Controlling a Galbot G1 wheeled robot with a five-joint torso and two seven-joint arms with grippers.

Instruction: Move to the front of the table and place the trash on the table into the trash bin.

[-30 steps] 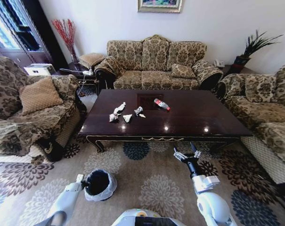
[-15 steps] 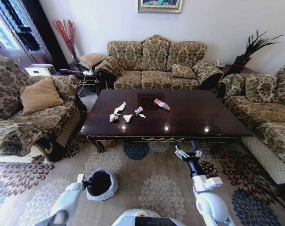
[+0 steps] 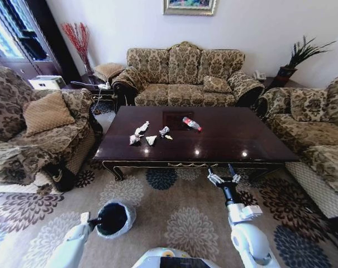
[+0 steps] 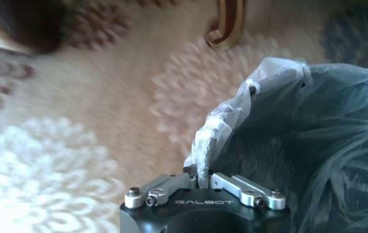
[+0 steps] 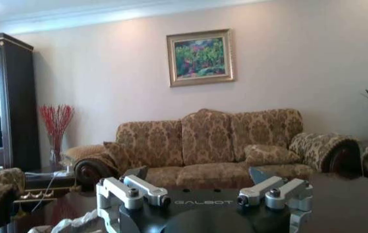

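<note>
Bin repositioned: trash bin (image 3: 113,219) is being lifted off the carpet.
Left gripper (image 4: 203,183) pinches its lined rim; right gripper (image 3: 223,177) spread before table (image 3: 224,142); trash (image 3: 136,135) uncollected.

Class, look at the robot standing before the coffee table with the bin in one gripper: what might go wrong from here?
1. The left gripper pinches the thin liner bag together with the rim of the trash bin, so the bag may tear or slip off.
2. The right gripper, jaws open, hangs close to the edge of the table and might bump it.
3. The bottle lies on its side and may roll when touched.
</note>
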